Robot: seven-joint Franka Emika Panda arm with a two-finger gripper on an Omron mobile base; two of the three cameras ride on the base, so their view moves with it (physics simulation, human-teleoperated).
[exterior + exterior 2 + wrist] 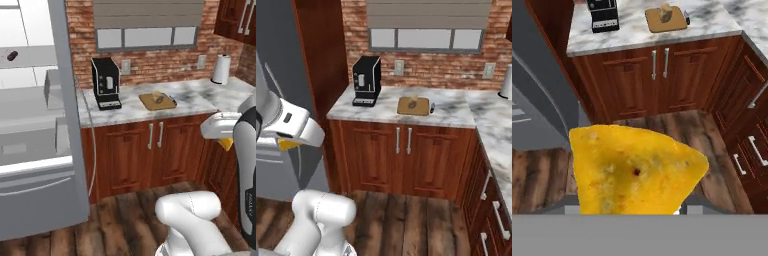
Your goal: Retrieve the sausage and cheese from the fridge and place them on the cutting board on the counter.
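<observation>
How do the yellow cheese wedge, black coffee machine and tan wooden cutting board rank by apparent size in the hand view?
1. Yellow cheese wedge, inflated by nearness to the camera.
2. Tan wooden cutting board and black coffee machine: look alike, unranked.

Yellow speckled cheese [634, 172], tan cutting board [662, 22]

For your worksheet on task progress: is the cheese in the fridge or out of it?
Out. The cheese hangs over the wooden floor, held in front of the cabinets.
</observation>
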